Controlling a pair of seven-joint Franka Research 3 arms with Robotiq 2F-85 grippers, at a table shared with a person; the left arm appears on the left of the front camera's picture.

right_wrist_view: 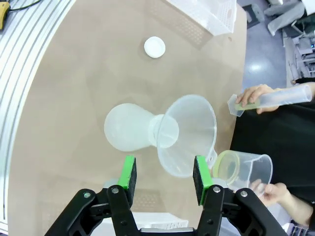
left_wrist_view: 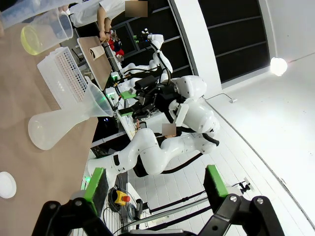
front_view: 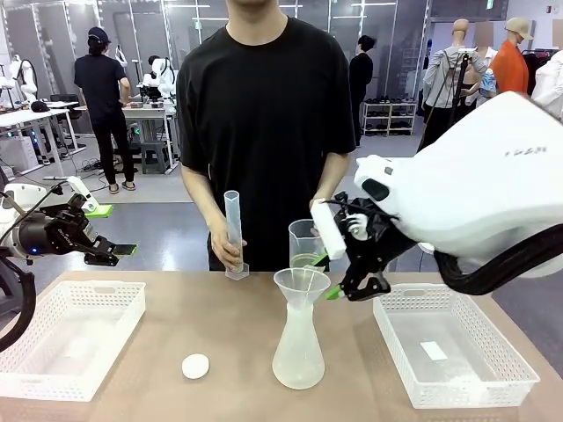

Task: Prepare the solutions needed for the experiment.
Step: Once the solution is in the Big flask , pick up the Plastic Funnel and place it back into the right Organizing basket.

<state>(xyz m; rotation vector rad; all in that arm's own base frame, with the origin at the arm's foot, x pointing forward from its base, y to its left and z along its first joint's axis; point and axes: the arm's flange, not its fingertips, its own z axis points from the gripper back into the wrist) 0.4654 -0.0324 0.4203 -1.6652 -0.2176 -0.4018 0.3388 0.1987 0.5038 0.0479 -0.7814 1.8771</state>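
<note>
Solution (front_view: 307, 260): in person's beaker (front_view: 305, 239), just behind flask (front_view: 297, 352). Step: funnel (front_view: 302, 286) seated, pour pending. Your right gripper (right_wrist_view: 165, 173): jaws apart, empty, beside funnel. Left gripper (front_view: 110, 251): wide, far left of flask. Next: keep clear.

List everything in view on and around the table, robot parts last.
flask: 1, frosted clear, table centre
funnel: 1, clear, seated in the flask's neck
cap: 1, white, left of the flask
left tray: 1, white, left end
right tray: 1, white, right end
slip: 1, white, in the right tray
cylinder: 1, clear, upright, far edge
beaker: 1, clear, behind the funnel
solution: pale yellow-green, in the beaker's bottom
hand on cylinder: 1
hand on beaker: 1
left gripper: black, green pads, open
right gripper: same, open, by the funnel
</note>
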